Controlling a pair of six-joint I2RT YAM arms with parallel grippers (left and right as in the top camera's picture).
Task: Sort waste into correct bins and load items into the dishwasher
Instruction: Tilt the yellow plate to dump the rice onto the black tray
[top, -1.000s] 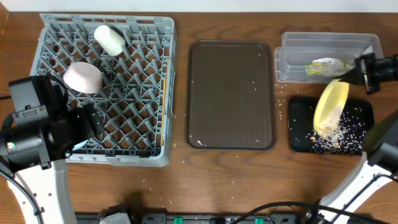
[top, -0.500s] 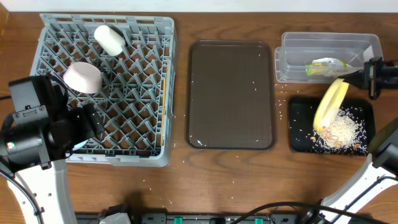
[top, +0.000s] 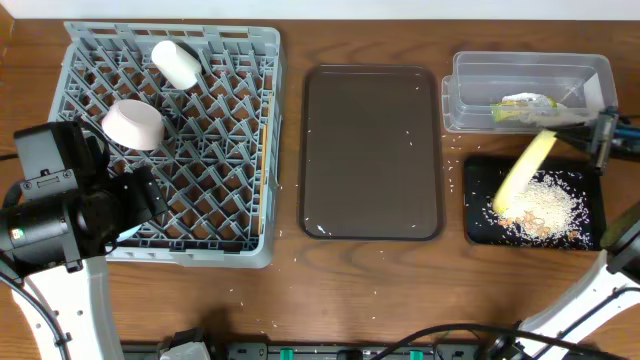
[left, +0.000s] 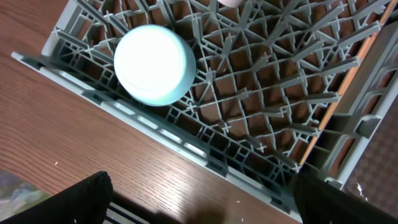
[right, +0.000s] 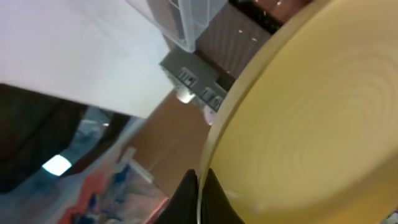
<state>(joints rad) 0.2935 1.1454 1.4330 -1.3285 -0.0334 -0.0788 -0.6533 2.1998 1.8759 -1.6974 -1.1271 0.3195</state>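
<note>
Plate (top: 522, 175): pale yellow and round, held on edge at a steep tilt over the black tray (top: 472, 232), with its lower rim just above the crumbs (top: 548, 205). The tilt is judged to let food slide off its face into the tray.
Right gripper (top: 585, 130): clenched on the plate's upper rim. The wrist view shows the dark fingers (right: 186, 190) pinching the edge, a hold that leaves the face free to shed.
Black tray: holds a spread heap of beige, rice-like crumbs across its middle and right.
Clear tub (top: 470, 70): just behind the black tray. It holds the yellow-green snack wrapper (top: 525, 108), so the two kinds of waste lie apart.
Dish rack (top: 270, 60): at the table's left. A white cup (top: 177, 62) lies on its side near the back, and a white bowl (top: 133, 123) leans among the pegs. A light blue bowl (left: 154, 64) sits by the front rail.
Left gripper (left: 199, 205): released, jaws wide and grasping nothing, poised over the rack's front edge near the light blue bowl.
Serving tray (top: 370, 150): dark brown, between the rack and the bins. A few stray grains show on it.
Stage (judgement): the plate appears to be the last dish outside the rack, and once emptied it must cross the table to the pegs.
</note>
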